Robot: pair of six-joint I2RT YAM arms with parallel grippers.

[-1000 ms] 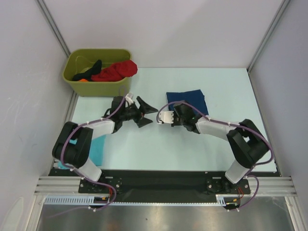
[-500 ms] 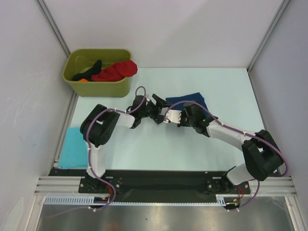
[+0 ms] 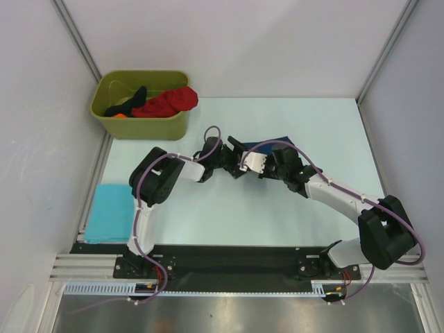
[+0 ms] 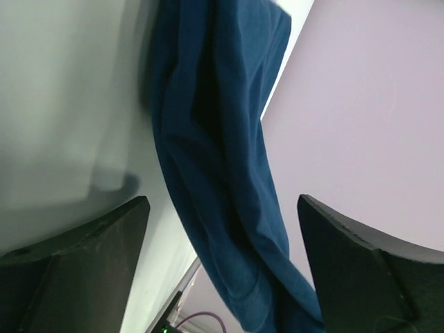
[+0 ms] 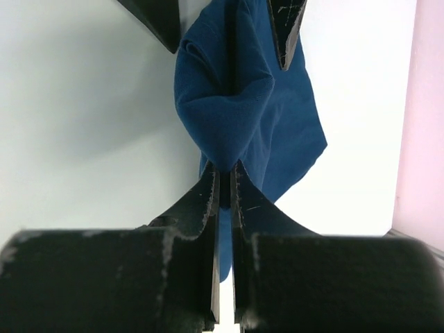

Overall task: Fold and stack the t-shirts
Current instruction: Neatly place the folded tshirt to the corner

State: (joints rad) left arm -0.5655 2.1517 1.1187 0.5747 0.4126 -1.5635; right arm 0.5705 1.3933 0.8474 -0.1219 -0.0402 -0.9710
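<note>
Navy tee (image 5: 236, 104): on tabletop (image 3: 208, 208), right of bin (image 3: 114, 126).
Right jaws: pinched shut on its edge, seen from right wrist.
Left jaws: wide apart, astride that cloth.
Turquoise tee (image 3: 111, 211): top view only, nearer than bin.

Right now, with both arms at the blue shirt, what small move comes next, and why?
Probably close the left end effector: it stands open with the blue shirt between its jaws, while the right end effector pinches a fold.

Top view: high, from the near side, looking down on whole tabletop (image 3: 229, 208). Both wrist views: very close, sharing the navy t-shirt (image 4: 215, 173) mid-frame.
</note>
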